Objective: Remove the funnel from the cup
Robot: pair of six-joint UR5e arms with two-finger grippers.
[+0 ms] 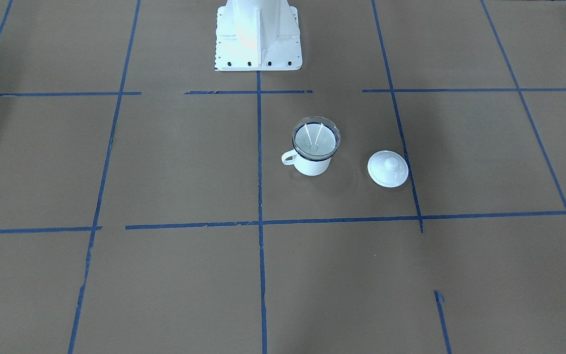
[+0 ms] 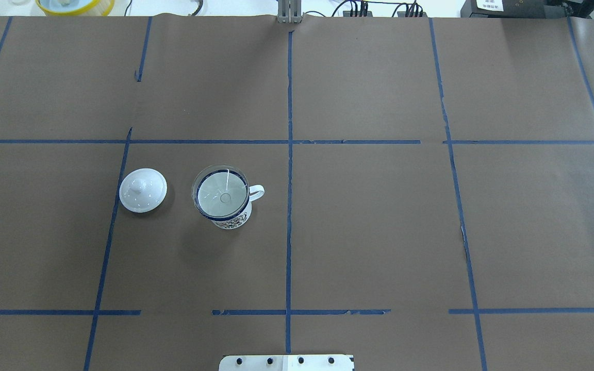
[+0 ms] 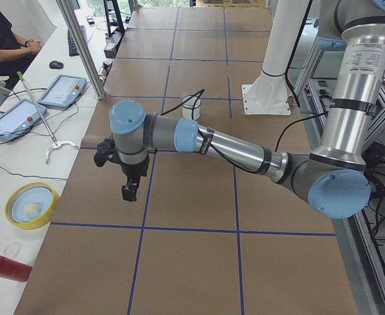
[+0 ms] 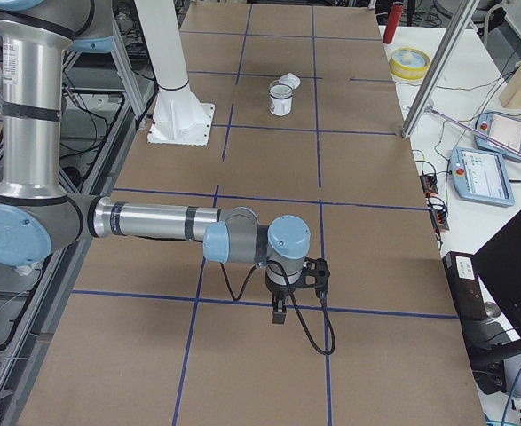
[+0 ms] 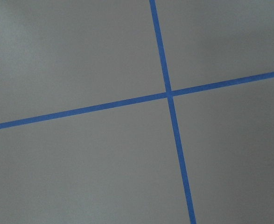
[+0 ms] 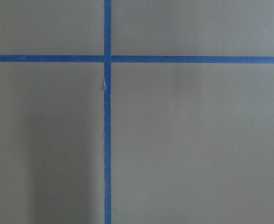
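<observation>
The clear funnel (image 1: 315,138) sits in the mouth of the white mug (image 1: 312,166) with its dark blue rim, just to my left of the table's middle line. Both also show in the overhead view: the funnel (image 2: 219,191) in the cup (image 2: 233,219), handle pointing right. My left gripper (image 3: 130,191) hangs far out over the table's left end, well away from the mug; I cannot tell if it is open or shut. My right gripper (image 4: 280,312) hangs over the right end; I cannot tell its state either. Both wrist views show only brown paper and blue tape.
A white round knobbed lid (image 1: 387,168) lies beside the mug, apart from it, on my left. The robot's white base (image 1: 257,34) stands behind the mug. Blue tape lines grid the brown table cover. Tablets and a yellow bowl (image 3: 29,205) lie past the far long edge.
</observation>
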